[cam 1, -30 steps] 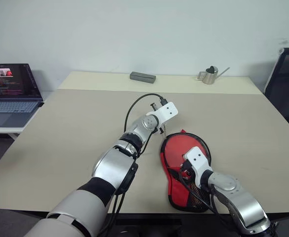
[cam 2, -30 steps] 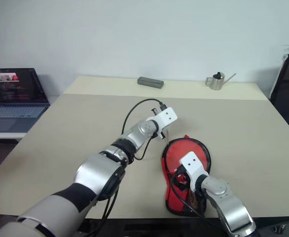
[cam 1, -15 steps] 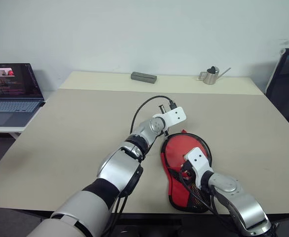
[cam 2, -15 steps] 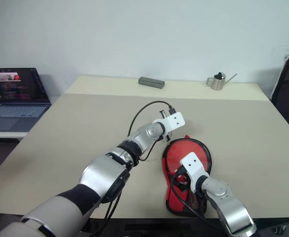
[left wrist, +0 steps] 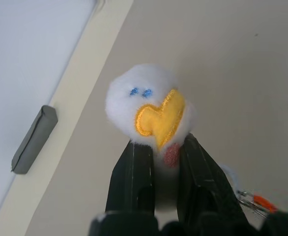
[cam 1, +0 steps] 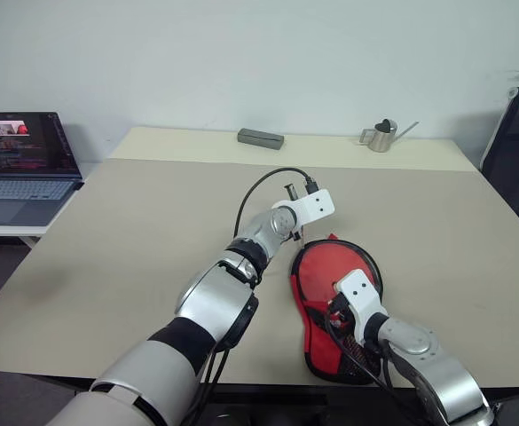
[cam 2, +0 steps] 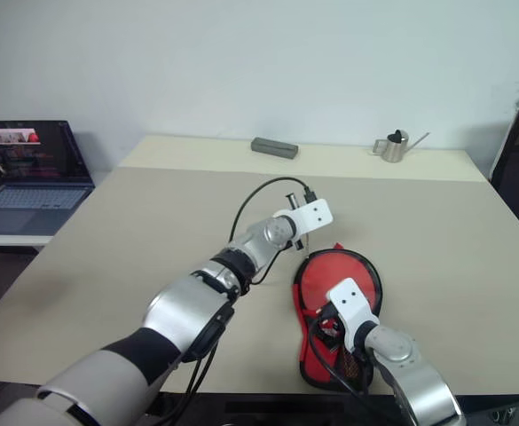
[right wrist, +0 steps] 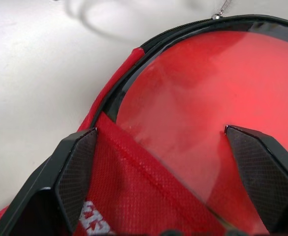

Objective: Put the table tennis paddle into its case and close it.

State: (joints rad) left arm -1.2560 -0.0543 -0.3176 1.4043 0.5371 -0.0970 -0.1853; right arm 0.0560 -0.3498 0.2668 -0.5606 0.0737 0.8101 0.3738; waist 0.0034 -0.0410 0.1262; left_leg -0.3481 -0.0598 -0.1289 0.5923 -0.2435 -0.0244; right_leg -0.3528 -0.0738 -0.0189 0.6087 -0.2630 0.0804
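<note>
Red paddle face is lying inside its half-open case on my table.
I am seeing the table tennis paddle [right wrist: 203, 103] sitting in the case [cam 1: 310, 330] — near the front edge of the table [cam 1: 117, 231]. My right gripper [right wrist: 168, 177] is spread wide over it; my left gripper [left wrist: 166, 162] is pinching a white plush duck charm [left wrist: 151, 110] — just beyond the case.

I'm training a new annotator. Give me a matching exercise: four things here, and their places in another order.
1 white fluffy duck charm
2 small metal watering can
3 flat grey rectangular box
4 open black laptop

a beige table's far edge, right
b gripped by the left tool
c off the table's left side
d far edge, middle

Pairs: 1-b, 2-a, 3-d, 4-c
</note>
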